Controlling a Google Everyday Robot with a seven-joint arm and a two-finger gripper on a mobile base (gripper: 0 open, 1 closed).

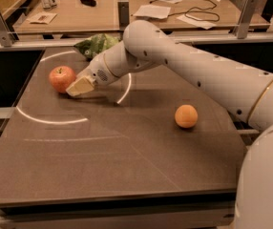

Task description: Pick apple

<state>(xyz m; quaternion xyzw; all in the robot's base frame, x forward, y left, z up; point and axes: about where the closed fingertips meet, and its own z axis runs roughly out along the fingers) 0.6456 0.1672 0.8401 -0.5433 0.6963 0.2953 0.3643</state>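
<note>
The apple point(61, 78) is red-orange with a short dark stem and sits on the dark table point(127, 166) at the far left. My gripper point(79, 86), with cream-coloured tips, is low over the table just to the right of the apple, right against its side. The white arm point(189, 66) reaches in from the right across the table. Nothing shows held in the gripper.
An evenly orange, stemless orange point(186, 116) lies right of centre. A green crumpled bag point(97, 44) lies at the table's far edge behind the arm. White curved lines point(46, 120) mark the tabletop. A wooden desk with papers and cables point(127, 8) stands beyond.
</note>
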